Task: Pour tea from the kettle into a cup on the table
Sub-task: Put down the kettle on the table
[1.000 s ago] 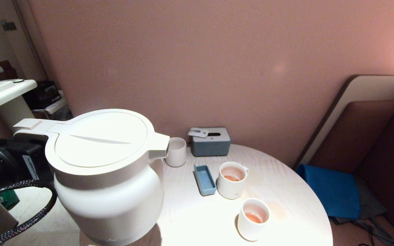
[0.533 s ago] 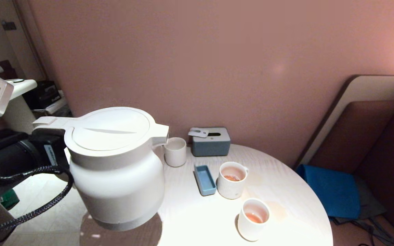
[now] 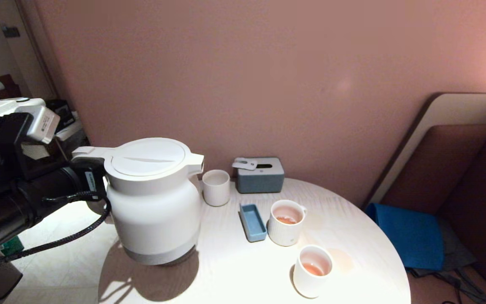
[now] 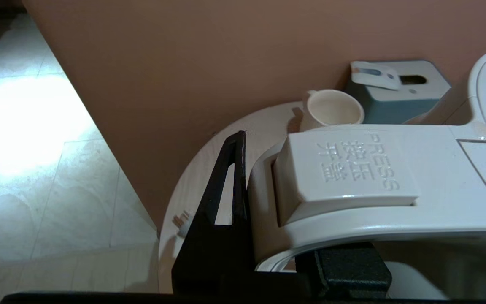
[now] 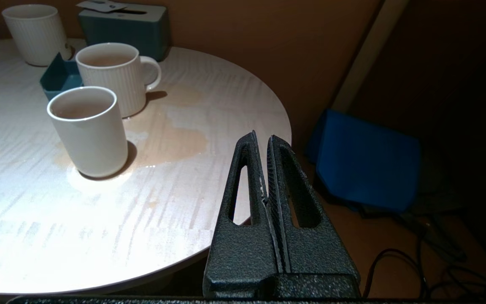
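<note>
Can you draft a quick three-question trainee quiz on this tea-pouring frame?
1. True or false: the left hand is shut on the handle of the kettle.
2. Which vessels on the table show tea inside? A) ribbed mug and smooth cup B) only the ribbed tumbler C) none
3. Fill in: the right hand, beside the table edge, is ____.

Key: 1 true; 2 A; 3 shut
</note>
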Controlling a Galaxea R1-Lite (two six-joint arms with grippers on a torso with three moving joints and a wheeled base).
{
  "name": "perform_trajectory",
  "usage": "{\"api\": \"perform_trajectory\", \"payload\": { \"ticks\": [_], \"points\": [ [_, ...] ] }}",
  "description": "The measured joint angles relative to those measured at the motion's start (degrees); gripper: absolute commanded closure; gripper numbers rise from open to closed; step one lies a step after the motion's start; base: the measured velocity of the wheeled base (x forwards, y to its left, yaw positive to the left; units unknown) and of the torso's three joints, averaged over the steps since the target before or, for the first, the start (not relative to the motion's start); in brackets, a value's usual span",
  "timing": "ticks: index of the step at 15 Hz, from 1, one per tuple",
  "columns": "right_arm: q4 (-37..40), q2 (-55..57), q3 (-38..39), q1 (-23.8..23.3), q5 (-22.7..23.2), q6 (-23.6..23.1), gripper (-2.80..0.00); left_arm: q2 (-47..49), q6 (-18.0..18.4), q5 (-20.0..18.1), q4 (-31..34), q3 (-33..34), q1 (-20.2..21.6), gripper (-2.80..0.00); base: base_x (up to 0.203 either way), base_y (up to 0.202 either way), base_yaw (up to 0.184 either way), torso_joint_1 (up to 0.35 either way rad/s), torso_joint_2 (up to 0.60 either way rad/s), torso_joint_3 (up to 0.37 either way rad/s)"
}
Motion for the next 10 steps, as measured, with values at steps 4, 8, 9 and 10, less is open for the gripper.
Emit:
{"api": "perform_trajectory", "payload": {
  "ticks": [4, 8, 9, 10],
  "points": [
    [0.00, 0.00, 0.00, 0.00, 0.00, 0.00, 0.00, 6.67, 0.41, -0.17, -10.64, 4.52, 0.97, 0.00, 0.000, 0.000, 0.000, 0.000, 0.00, 0.000],
    [0.02, 0.00, 0.00, 0.00, 0.00, 0.01, 0.00, 13.40, 0.23, -1.13, -20.68, 8.45, 2.38, 0.00, 0.000, 0.000, 0.000, 0.000, 0.00, 0.000],
    [0.02, 0.00, 0.00, 0.00, -0.01, 0.03, 0.00, 15.10, 0.22, -1.18, -23.38, 9.13, 2.74, 0.00, 0.000, 0.000, 0.000, 0.000, 0.00, 0.000],
    [0.00, 0.00, 0.00, 0.00, 0.00, 0.02, 0.00, 16.72, 0.23, -1.27, -25.73, 9.53, 3.13, 0.00, 0.000, 0.000, 0.000, 0.000, 0.00, 0.000]
  ]
}}
